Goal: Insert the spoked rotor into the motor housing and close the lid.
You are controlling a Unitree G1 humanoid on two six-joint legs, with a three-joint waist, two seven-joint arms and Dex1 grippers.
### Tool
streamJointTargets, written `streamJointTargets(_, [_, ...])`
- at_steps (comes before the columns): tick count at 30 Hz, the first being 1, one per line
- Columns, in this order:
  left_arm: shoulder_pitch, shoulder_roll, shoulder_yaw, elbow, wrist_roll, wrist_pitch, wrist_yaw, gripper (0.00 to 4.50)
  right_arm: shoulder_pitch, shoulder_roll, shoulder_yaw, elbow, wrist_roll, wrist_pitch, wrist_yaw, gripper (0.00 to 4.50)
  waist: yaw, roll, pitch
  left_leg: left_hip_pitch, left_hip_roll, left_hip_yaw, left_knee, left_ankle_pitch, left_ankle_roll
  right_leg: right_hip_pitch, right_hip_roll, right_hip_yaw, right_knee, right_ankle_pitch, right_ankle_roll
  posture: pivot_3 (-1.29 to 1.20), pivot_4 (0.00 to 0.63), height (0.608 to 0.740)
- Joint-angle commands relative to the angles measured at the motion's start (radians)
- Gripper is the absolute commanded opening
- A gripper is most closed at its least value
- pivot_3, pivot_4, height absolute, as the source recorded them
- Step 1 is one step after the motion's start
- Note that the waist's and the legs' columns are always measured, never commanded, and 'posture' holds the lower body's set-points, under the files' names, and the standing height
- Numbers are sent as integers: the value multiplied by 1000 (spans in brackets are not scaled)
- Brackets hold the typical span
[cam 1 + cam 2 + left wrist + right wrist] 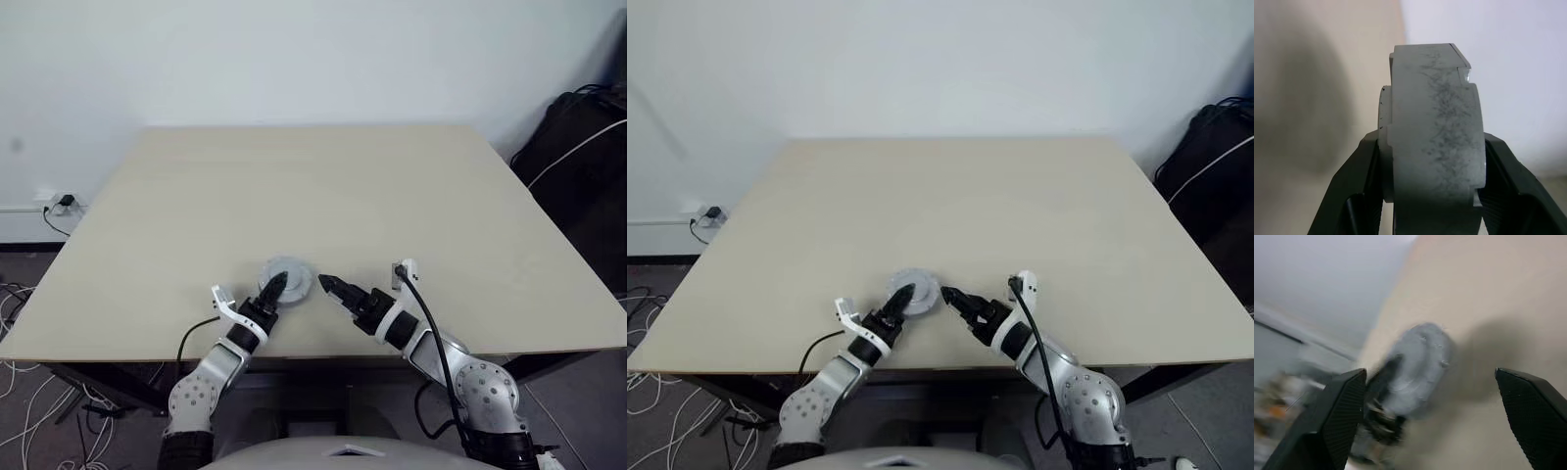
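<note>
So the left gripper [278, 285] had its two black fingers [1354, 196] clamped on a round grey assembly, which looked like the motor housing [287, 278] with the lid [1437, 142] already on it. From the head cameras it sat near the front edge of the beige table [313, 196], roughly in the middle, right at the left gripper's tips. In the left wrist view you got it edge-on: a thick grey disc with dark scuff marks across the rim, a thinner lighter layer stuck to one side, and a small squared-off tab on the rim. A finger pressed against each flat face, so that was a proper pinch across the thickness.

The right gripper [326, 286] was just beside the disc but apart from it, fingers spread wide with nothing between them. Its wrist view showed the grey disc and the left gripper's dark fingers sitting in the gap between its own two pads [1342, 406], but that shot was pretty smeared, so I couldn't make out any detail on the disc's face.

I couldn't spot the spoked rotor; it may have been inside the closed housing, can't say.

A black bag [578, 157] with a white cable sat on the floor past the table's right side, and cables [24, 392] lay on the floor to the left.
</note>
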Motion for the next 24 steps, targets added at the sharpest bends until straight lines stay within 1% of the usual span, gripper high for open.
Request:
streamJointTargets(1, [-127,-74,41,26,14,-51,3,2140,7,-40,103,-39,-208,-144,88,4500,5,-1,0,0,0,0,0,0,0,0,0,0,0,0,0,0,0,740])
streamJointTargets(3, [-208,-68,70,99,33,-69,15,2140,15,-41,134,-31,-278,-193,100,4500,9,-2,0,0,0,0,1,2,-4,0,0,0,0,0,0,0,0,740])
streamJointTargets(6, [-334,-61,110,216,75,-108,29,2140,23,-69,209,6,-480,-324,100,4500,14,-5,1,0,-1,0,1,3,-5,0,0,0,0,1,0,0,0,740])
streamJointTargets(7, [-367,-63,126,250,91,-128,32,2140,27,-67,221,22,-524,-361,96,4500,17,-8,1,0,-1,0,2,3,-5,0,0,0,0,1,1,0,0,740])
streamJointTargets(8, [-401,-66,146,287,100,-145,40,2140,31,-65,227,40,-563,-396,92,4500,20,-10,1,0,-1,0,2,3,-5,0,0,0,0,2,0,0,0,740])
streamJointTargets(9, [-443,-65,164,332,117,-165,42,2140,37,-58,228,67,-621,-460,72,4500,22,-11,2,0,-2,0,2,3,-5,0,0,0,0,4,-4,0,0,740])
streamJointTargets(14, [-603,-58,233,535,204,-246,44,2140,59,-31,227,184,-845,-709,-19,4500,19,-13,2,0,-2,1,1,3,-5,-1,0,0,0,4,-5,0,0,740])
streamJointTargets(19, [-763,-34,323,781,271,-345,66,2140,85,2,213,252,-928,-796,-64,4500,17,-14,3,0,-2,0,0,4,-6,-2,1,0,2,4,-5,0,0,740])
streamJointTargets(24, [-863,-2,376,972,349,-445,91,2140,106,29,195,257,-933,-799,-61,4500,17,-15,3,-1,-3,0,1,4,-6,-2,1,0,2,4,-5,0,0,740])
